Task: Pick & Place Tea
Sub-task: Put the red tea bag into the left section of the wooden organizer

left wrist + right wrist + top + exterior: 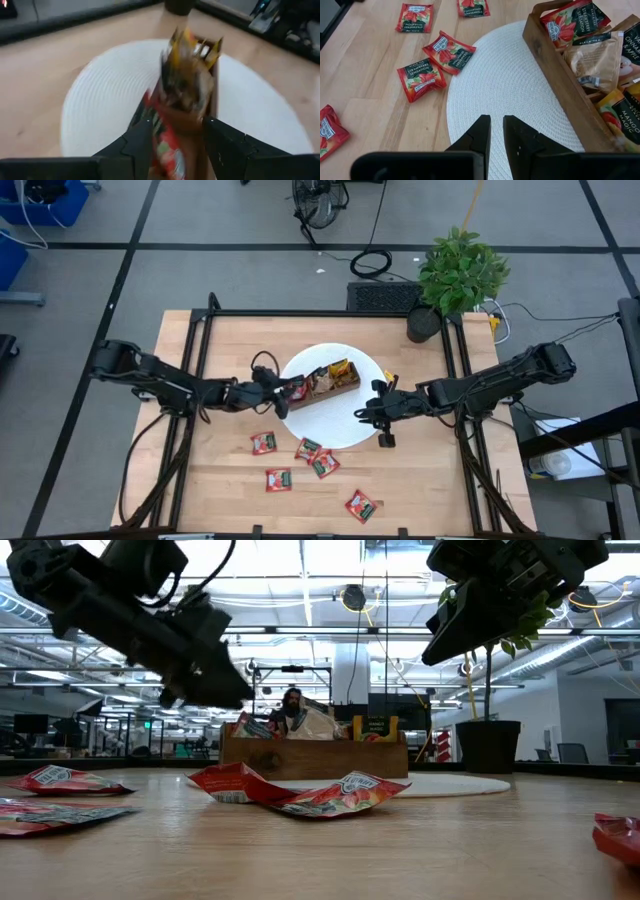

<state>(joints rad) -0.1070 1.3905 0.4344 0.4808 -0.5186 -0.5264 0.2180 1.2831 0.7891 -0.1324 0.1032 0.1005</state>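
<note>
Tea sachet (167, 150), a red one, sits in the wooden tray (322, 392) below the part-open, empty left gripper; right gripper (497, 131) hovers nearly closed, empty, above the white mat (505, 90).

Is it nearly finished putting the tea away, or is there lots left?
Partly done. The wooden tray on the white mat already holds red, tan and yellow sachets. The left gripper is at the tray's end, part open and empty above a red sachet. The right gripper hovers empty over the mat. Five red sachets remain on the table.
</note>
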